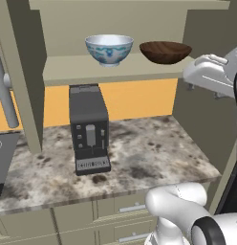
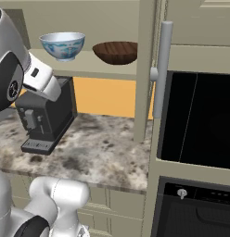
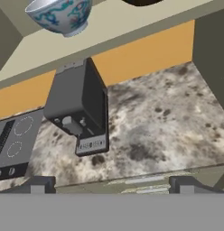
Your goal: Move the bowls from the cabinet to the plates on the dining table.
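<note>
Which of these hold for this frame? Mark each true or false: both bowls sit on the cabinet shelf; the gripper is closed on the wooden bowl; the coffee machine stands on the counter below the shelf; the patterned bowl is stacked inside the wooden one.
1. Both bowls sit on the cabinet shelf. True: the white-and-blue bowl and the dark wooden bowl stand side by side.
2. The gripper is closed on the wooden bowl. False: it is open and holds nothing.
3. The coffee machine stands on the counter below the shelf. True.
4. The patterned bowl is stacked inside the wooden one. False: they stand apart.
</note>
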Motion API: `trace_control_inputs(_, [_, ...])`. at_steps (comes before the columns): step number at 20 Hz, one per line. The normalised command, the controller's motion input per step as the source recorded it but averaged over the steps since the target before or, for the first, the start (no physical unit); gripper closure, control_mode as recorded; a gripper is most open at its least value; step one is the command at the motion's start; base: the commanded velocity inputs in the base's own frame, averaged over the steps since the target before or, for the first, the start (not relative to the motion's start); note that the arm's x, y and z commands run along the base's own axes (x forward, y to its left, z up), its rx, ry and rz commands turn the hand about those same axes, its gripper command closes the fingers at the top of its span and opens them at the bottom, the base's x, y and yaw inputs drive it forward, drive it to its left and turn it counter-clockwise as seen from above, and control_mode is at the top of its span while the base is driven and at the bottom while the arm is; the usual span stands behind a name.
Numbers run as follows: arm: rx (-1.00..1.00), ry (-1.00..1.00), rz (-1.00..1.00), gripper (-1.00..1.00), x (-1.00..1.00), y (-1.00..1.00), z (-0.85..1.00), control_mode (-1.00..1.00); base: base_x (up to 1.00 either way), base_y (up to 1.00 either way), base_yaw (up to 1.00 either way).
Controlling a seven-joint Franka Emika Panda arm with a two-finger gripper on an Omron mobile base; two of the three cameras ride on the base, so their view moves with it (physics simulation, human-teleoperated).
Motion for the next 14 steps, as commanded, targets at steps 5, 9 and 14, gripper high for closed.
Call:
trace_control_inputs(5, [0.00,0.00,-0.01,-1.00,0.16,0.00,0.00,-1.00,0.00,0.00,0.00])
trace_control_inputs(9, [0.00,0.00,-0.01,-1.00,0.42,0.00,-0.01,-1.00,0.00,0.00,0.00])
trace_control_inputs(14, [0.00,-0.08,-0.02,-1.00,0.25,0.00,-0.01,-1.00,0.00,0.00,0.00])
